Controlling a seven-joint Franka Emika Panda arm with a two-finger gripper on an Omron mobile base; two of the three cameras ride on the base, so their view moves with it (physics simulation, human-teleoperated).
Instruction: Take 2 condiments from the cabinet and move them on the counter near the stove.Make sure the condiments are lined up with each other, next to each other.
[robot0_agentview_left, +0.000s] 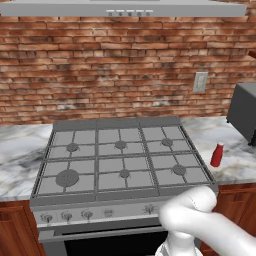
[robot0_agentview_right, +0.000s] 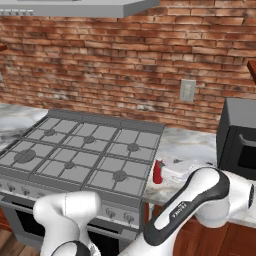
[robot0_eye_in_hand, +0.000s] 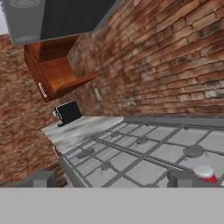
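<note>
One of the condiments, a slim red squeeze bottle (robot0_agentview_left: 216, 155) with a pale cap, stands upright on the marble counter (robot0_agentview_left: 235, 167) just right of the stove (robot0_agentview_left: 122, 160). The right base view shows the bottle (robot0_agentview_right: 158, 171) at the stove's (robot0_agentview_right: 80, 155) right edge. My gripper (robot0_eye_in_hand: 113, 179) is open, its fingertips (robot0_eye_in_hand: 41, 178) wide apart with nothing between them. The bottle's cap (robot0_eye_in_hand: 204, 173) peeks up beyond and just outside the right-hand tip. Far across the stove (robot0_eye_in_hand: 144, 153) hangs the open wooden cabinet (robot0_eye_in_hand: 57, 70); I cannot make out anything on its shelf.
A dark microwave (robot0_agentview_left: 245, 112) sits on the counter right of the bottle, also in the right base view (robot0_agentview_right: 240, 140). My arm's elbow (robot0_agentview_right: 210, 190) hangs over the counter's front. A dark boxy appliance (robot0_eye_in_hand: 68, 111) stands under the far cabinet. The hood (robot0_agentview_left: 125, 7) overhangs the stove.
</note>
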